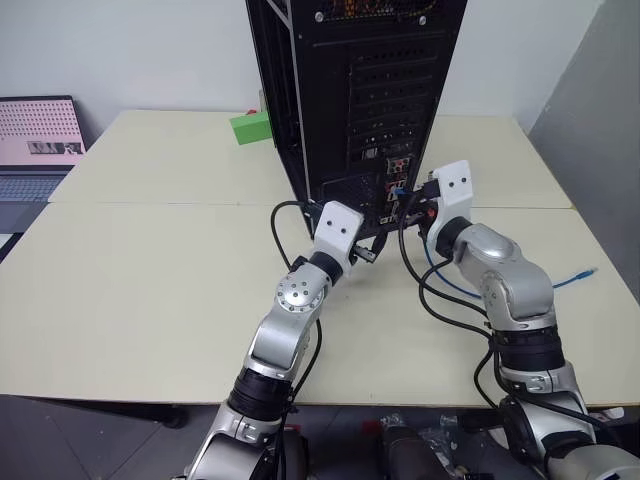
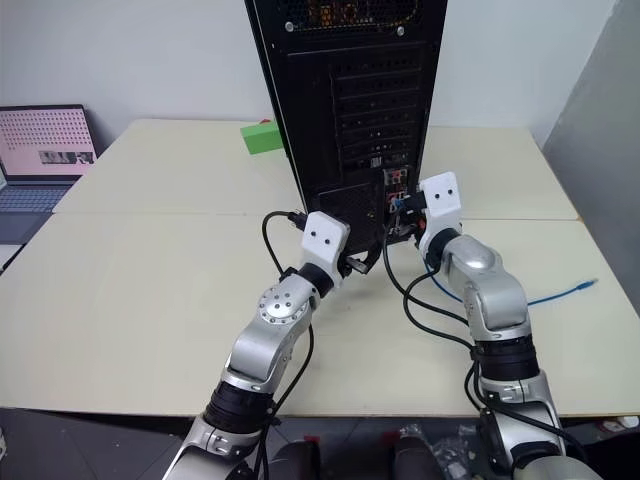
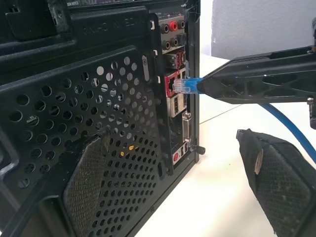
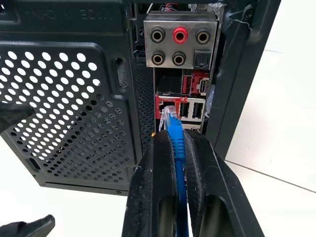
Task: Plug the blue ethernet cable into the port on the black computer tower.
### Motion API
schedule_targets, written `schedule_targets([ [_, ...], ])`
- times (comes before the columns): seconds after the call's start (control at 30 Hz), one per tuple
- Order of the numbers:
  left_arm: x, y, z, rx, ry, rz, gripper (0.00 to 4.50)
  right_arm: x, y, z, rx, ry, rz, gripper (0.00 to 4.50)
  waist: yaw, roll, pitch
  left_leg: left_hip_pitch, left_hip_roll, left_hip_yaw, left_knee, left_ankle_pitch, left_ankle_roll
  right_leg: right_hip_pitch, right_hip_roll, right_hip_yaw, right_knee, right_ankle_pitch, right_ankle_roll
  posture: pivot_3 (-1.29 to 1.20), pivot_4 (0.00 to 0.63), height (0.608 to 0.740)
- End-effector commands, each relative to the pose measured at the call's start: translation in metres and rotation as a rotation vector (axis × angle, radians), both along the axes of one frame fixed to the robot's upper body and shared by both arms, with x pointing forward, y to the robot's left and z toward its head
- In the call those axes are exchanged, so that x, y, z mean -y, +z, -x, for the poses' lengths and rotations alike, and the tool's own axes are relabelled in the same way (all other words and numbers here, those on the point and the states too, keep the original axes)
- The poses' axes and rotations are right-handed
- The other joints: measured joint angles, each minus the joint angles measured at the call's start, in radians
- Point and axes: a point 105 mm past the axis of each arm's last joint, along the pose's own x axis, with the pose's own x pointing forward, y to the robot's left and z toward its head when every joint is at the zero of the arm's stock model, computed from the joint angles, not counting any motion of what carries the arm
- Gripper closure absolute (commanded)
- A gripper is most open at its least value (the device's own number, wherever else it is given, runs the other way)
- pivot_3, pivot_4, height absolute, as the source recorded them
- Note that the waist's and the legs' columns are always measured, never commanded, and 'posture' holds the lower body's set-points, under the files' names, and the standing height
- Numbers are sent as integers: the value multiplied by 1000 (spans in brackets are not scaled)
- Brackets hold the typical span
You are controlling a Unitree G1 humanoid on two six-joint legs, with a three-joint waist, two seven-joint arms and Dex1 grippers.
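Note:
The black computer tower (image 1: 380,90) stands upright at the back middle of the table, its rear panel facing me. My right gripper (image 4: 176,139) is shut on the blue ethernet cable (image 4: 177,148) just behind its clear plug (image 3: 185,87). The plug's tip sits at the mouth of the port (image 4: 165,104), a red-framed socket under the audio jacks; how far it is in I cannot tell. The rest of the cable trails right across the table (image 1: 560,283). My left gripper (image 1: 368,250) hangs open beside the tower's perforated lower panel, holding nothing.
A green block (image 1: 250,128) lies on the cream table (image 1: 150,290) left of the tower. An open laptop (image 1: 40,140) sits off the far left. A grey wall panel (image 1: 600,120) rises at the right. Black arm cables (image 1: 430,290) loop over the table.

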Motion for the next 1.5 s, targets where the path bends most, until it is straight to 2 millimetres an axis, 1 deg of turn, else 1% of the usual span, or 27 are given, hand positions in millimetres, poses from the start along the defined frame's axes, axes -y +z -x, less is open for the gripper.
schedule_targets([
  [0.03,6,14,6,61,-25,20,159,-5,21,1,78,18,-6,4500,0,0,0,0,0,0,0,0,0,0,0,0,0,0,0,0,150,740],
  [0.17,7,14,7,61,-25,18,159,-6,24,0,84,19,-4,4500,0,0,0,0,0,0,0,0,0,0,0,0,0,0,0,0,150,740],
  [0.47,7,13,7,61,-26,17,159,-4,20,-4,68,-8,-18,4500,0,0,0,0,0,0,0,0,0,0,0,0,0,0,0,0,150,740],
  [0.87,7,14,7,67,-25,19,159,-16,23,-7,47,-28,-120,4500,-11,0,0,0,0,0,0,0,0,0,0,0,0,0,0,0,150,740],
  [1.5,8,16,7,76,-22,30,159,-24,21,-17,36,-27,-134,4500,-29,0,0,1,1,0,0,0,0,0,1,1,1,0,0,0,150,740],
])
